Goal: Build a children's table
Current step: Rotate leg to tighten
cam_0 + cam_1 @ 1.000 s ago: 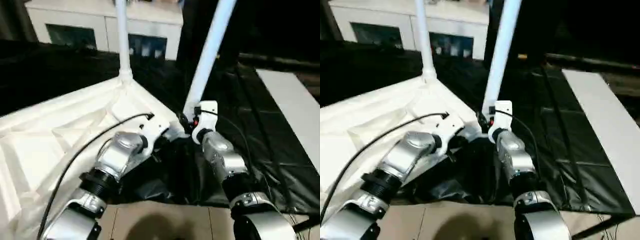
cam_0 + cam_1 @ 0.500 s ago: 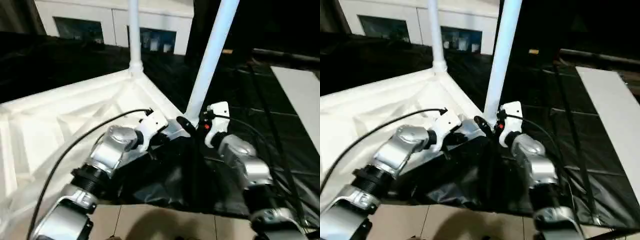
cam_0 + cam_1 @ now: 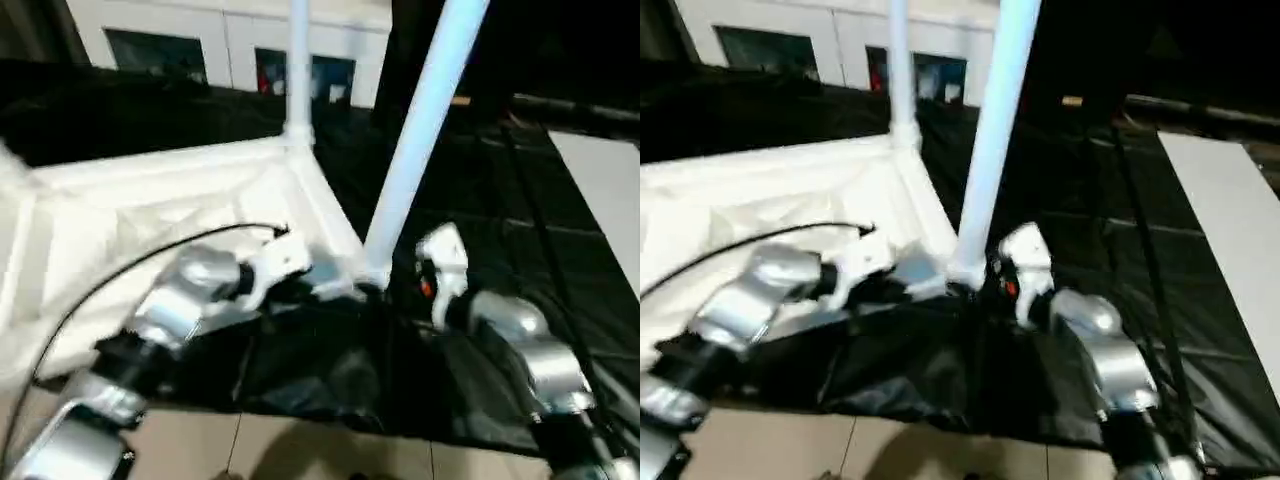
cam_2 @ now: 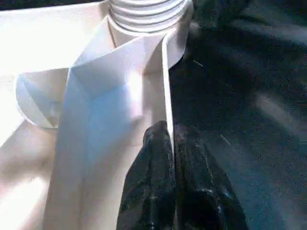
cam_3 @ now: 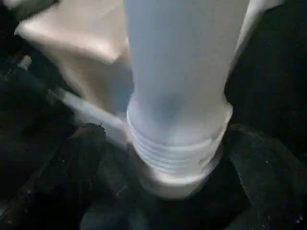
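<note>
White plastic is showing up close at my left wrist: my left gripper (image 4: 171, 143) is pinching the thin rim of the tabletop (image 3: 150, 215) beside the corner socket (image 4: 148, 28). At my right wrist, my right gripper (image 5: 168, 158) is standing spread wide around the near leg (image 3: 425, 130), its threaded base in that socket. Black sheeting (image 3: 470, 200) is covering the work table, with a white cabinet (image 3: 230, 45) behind. Both legs are running off the top edge.

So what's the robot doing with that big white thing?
It's building a little table. The tabletop lies upside down on a black sheet, and two legs already stand in its corners, a far leg and a near leg. The left gripper pinches the tabletop's thin edge beside the near leg. The right gripper is open, with its fingers on either side of that leg's threaded bottom.
</note>
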Tool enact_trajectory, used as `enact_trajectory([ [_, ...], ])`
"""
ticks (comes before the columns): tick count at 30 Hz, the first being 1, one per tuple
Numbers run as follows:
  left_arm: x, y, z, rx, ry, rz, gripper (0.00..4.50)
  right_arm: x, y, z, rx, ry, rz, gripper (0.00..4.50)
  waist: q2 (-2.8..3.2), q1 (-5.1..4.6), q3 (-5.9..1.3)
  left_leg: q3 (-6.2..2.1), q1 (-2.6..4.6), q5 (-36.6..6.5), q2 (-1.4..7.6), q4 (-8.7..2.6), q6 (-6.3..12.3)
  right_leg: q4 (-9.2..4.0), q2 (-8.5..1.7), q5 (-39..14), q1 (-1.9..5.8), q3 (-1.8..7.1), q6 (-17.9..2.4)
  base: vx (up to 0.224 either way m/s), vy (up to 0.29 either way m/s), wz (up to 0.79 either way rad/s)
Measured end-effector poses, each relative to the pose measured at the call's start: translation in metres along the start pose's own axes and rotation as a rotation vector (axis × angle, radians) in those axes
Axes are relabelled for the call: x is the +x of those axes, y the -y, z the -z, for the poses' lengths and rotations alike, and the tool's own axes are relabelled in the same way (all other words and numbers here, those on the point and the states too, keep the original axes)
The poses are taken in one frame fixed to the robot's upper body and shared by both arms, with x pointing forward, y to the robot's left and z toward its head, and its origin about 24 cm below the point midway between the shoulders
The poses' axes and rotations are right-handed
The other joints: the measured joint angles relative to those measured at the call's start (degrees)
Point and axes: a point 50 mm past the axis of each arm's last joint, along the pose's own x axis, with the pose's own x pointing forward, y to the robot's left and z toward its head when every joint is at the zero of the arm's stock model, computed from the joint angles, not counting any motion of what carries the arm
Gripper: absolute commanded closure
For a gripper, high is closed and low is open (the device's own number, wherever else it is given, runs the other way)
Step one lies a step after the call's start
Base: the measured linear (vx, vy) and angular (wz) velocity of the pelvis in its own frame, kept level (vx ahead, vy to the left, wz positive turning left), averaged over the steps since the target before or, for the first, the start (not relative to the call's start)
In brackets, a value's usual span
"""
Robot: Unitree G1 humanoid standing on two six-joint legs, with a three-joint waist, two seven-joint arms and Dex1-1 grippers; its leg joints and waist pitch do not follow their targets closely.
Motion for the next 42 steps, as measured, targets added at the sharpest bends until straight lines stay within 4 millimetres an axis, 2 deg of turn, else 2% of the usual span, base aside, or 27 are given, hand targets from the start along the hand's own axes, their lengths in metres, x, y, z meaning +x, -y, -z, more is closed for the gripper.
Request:
enact_trajectory([
  [3, -0.005, 0.005, 0.003, 0.014, 0.000, 0.051, 4.50, -0.007, 0.000, -0.002, -0.016, -0.004, -0.044, 0.25, 0.10, 0.43, 0.03, 0.00, 0.04, 0.00, 0.00, 0.20, -0.01, 0.08, -0.02, 0.06, 0.00, 0.01, -0.07, 0.000, 0.000, 0.00],
  [8, -0.015, 0.009, 0.009, 0.025, -0.018, 0.100, 4.50, -0.013, -0.005, -0.010, -0.073, -0.013, -0.138, 0.25, 0.09, 0.35, 0.03, -0.01, 0.08, 0.01, 0.02, 0.32, -0.04, 0.35, -0.02, 0.05, 0.02, 0.04, -0.07, 0.000, 0.000, 0.00],
  [14, -0.017, 0.010, 0.010, 0.035, -0.024, 0.120, 4.50, -0.011, -0.012, -0.008, -0.085, -0.029, -0.220, 0.25, 0.09, 0.44, 0.03, -0.04, 0.06, 0.02, 0.03, 0.56, -0.05, 0.63, -0.03, 0.04, 0.01, 0.05, -0.05, 0.000, 0.000, 0.00],
  [26, -0.013, 0.012, 0.009, 0.038, -0.015, 0.127, 4.50, 0.000, -0.015, -0.013, -0.113, 0.009, -0.253, 0.25, 0.09, 0.51, 0.01, -0.08, 0.05, 0.03, 0.02, 0.83, -0.05, 0.90, -0.09, 0.05, 0.02, 0.06, -0.06, 0.000, 0.000, 0.00],
  [34, -0.011, 0.012, 0.008, 0.047, -0.015, 0.119, 4.50, 0.003, -0.013, -0.009, -0.100, 0.012, -0.249, 0.82, 0.08, 0.65, 0.01, -0.08, 0.04, 0.03, 0.01, 1.00, -0.05, 1.06, -0.14, 0.05, 0.03, 0.05, -0.07, 0.000, 0.000, 0.00],
  [35, -0.011, 0.012, 0.008, 0.049, -0.015, 0.119, 4.50, 0.003, -0.013, -0.009, -0.103, 0.011, -0.248, 1.02, 0.07, 0.66, 0.01, -0.08, 0.03, 0.03, 0.01, 1.02, -0.05, 1.08, -0.14, 0.05, 0.03, 0.05, -0.07, 0.000, 0.000, 0.00],
  [42, -0.011, 0.013, 0.009, 0.054, -0.014, 0.121, 4.50, 0.002, -0.011, -0.008, -0.113, 0.011, -0.243, 1.44, 0.07, 0.67, 0.00, -0.08, 0.04, 0.03, 0.01, 1.18, -0.05, 1.25, -0.18, 0.05, 0.03, 0.05, -0.07, 0.000, 0.000, 0.00],
])
